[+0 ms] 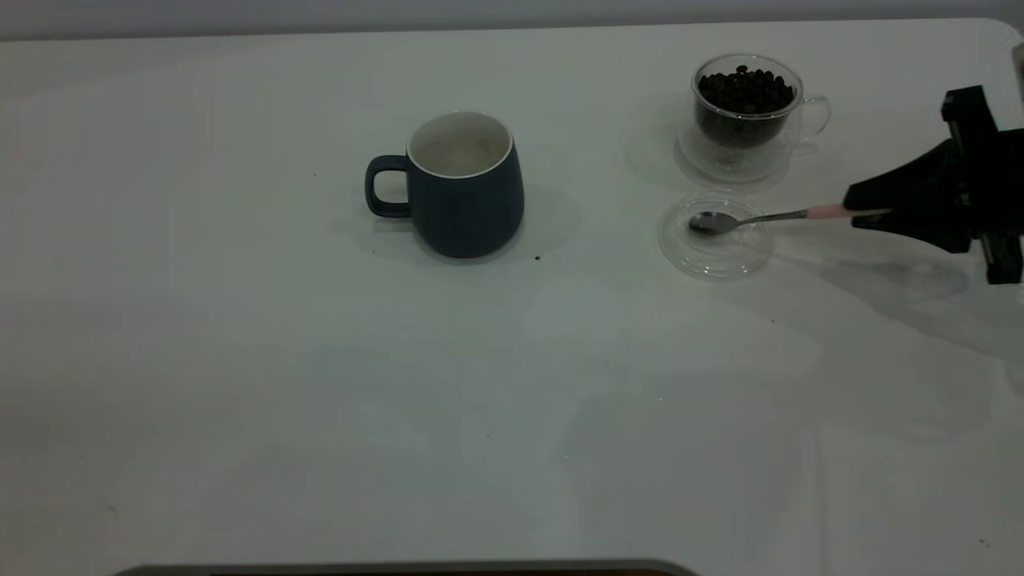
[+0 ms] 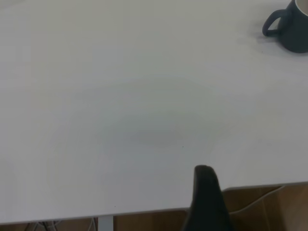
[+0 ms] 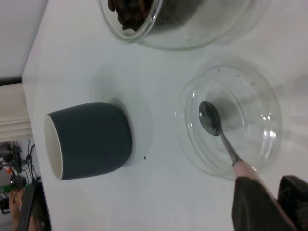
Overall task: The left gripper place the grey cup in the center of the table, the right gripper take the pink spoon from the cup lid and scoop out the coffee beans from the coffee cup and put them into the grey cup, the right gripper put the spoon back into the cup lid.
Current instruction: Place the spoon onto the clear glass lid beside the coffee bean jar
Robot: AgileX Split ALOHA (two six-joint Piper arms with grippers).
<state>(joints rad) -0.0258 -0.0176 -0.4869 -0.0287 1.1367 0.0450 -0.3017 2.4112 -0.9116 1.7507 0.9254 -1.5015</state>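
Observation:
The grey cup (image 1: pixel 464 188) stands upright and empty near the middle of the table (image 1: pixel 240 360), handle to the left; it also shows in the right wrist view (image 3: pixel 91 139) and the left wrist view (image 2: pixel 291 29). My right gripper (image 1: pixel 868 210) is shut on the pink spoon (image 1: pixel 752 218) by its pink handle (image 3: pixel 245 168). The spoon's metal bowl (image 3: pixel 209 118) lies over the cup lid (image 1: pixel 716 256), touching or just above it. The coffee cup (image 1: pixel 744 112) with coffee beans (image 1: pixel 746 88) stands behind the lid. My left gripper (image 2: pixel 206 197) is off the table's edge, far from the cup.
The coffee cup's handle (image 1: pixel 818 116) points right, toward the right arm. The table's rounded corner (image 1: pixel 1000 28) is at the back right. A few dark specks (image 1: pixel 537 258) lie by the grey cup.

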